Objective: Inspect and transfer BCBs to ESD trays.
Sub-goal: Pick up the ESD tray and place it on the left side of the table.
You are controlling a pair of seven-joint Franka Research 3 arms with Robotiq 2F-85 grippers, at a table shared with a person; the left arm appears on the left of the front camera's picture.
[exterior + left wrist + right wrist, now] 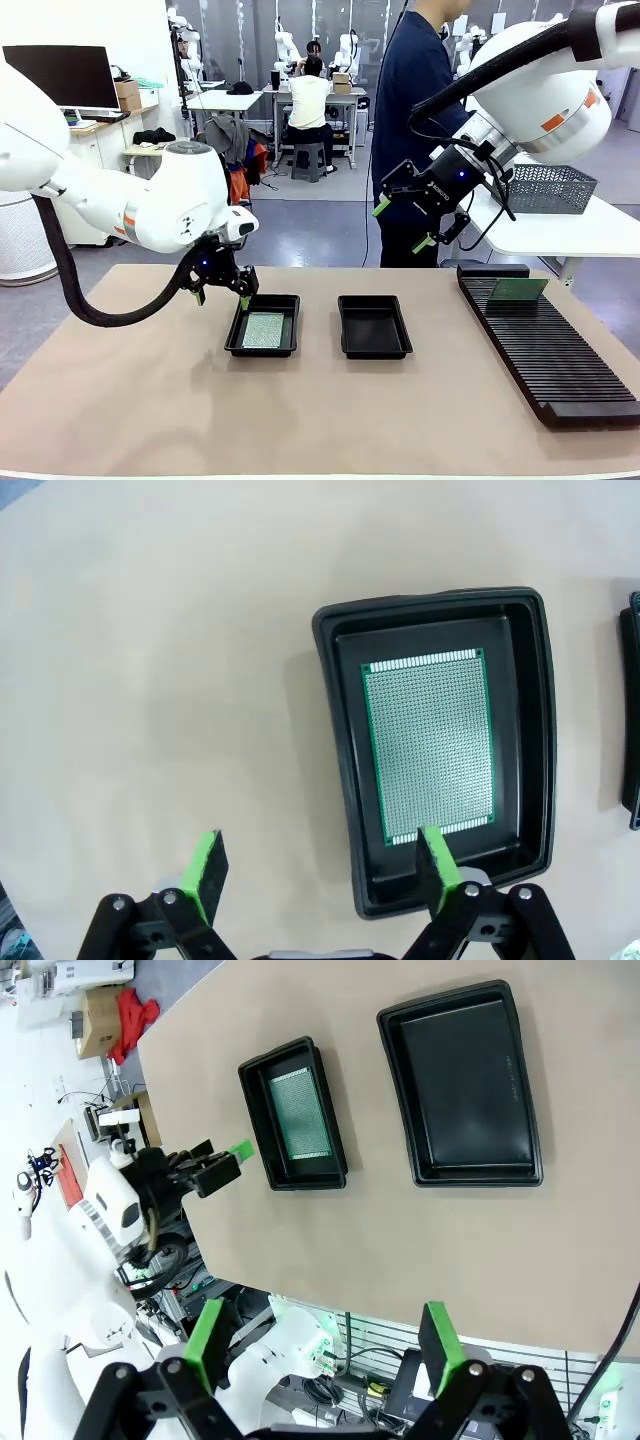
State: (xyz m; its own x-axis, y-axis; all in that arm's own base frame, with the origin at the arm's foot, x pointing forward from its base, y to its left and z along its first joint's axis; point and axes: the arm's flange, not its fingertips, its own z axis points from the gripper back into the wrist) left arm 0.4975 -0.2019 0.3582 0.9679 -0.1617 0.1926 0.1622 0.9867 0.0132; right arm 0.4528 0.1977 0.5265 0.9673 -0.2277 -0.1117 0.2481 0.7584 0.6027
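Tan desk [150, 400] lay under both claws. A person [415, 100] in a dark top stood just behind the R claw [401, 225], at the desk's far side. A long black ribbed rack [550, 360] lay on the desk, below the R claw & out to its R side, well apart from it.

Two ESD trays sat side by side mid-desk, not touching. The loaded tray [234, 335] was right under & beside the L claw [222, 298]. The empty tray [375, 328] was btwn the two claws, well below the R one.

One BCB [263, 330] lay flat on the loaded tray's floor, just ahead of the L claw's fingers, not touched by them. A second BCB [518, 290] stood on edge in the rack's far end, tilted a bit, below & to the R of the R claw.

L claw was released, jaws wide, nothing btwn them. In its wrist view one finger overlapped the loaded tray's near rim & the other hung over bare desk beside the tray. Couldn't tell if the tip touched the rim.

R claw was also released & empty, held high over the desk & turned down toward both trays.
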